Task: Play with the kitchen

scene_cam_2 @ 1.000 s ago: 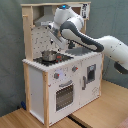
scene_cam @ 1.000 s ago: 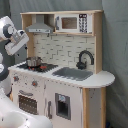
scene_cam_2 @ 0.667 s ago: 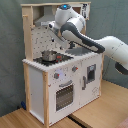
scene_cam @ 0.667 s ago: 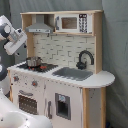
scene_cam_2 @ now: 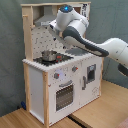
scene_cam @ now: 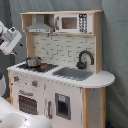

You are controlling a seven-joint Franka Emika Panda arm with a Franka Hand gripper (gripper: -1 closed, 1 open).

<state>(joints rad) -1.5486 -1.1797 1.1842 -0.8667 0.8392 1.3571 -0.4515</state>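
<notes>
The kitchen (scene_cam: 60,85) is a white and light-wood toy unit with a range hood (scene_cam: 40,26), a microwave (scene_cam: 72,23), a black faucet (scene_cam: 85,59), a grey sink (scene_cam: 75,73) and an oven door (scene_cam: 29,102). A small metal pot (scene_cam: 33,62) stands on the stovetop. In the first exterior view my gripper (scene_cam: 11,46) hangs at the kitchen's left end, above and to the left of the stovetop, touching nothing I can see. In the second exterior view my arm (scene_cam_2: 90,44) reaches in from the second exterior view's right, with its wrist (scene_cam_2: 66,17) up by the hood, above the pot (scene_cam_2: 49,55).
A grey curtain (scene_cam: 117,45) hangs behind the kitchen. The unit stands on a light wooden tabletop (scene_cam_2: 100,112). Part of my white base (scene_cam: 15,117) fills the lower left of the first exterior view. Two knobs (scene_cam_2: 56,76) sit above the oven door (scene_cam_2: 65,95).
My wrist has crept slightly upward near the hood. The pot and the kitchen's doors have not moved.
</notes>
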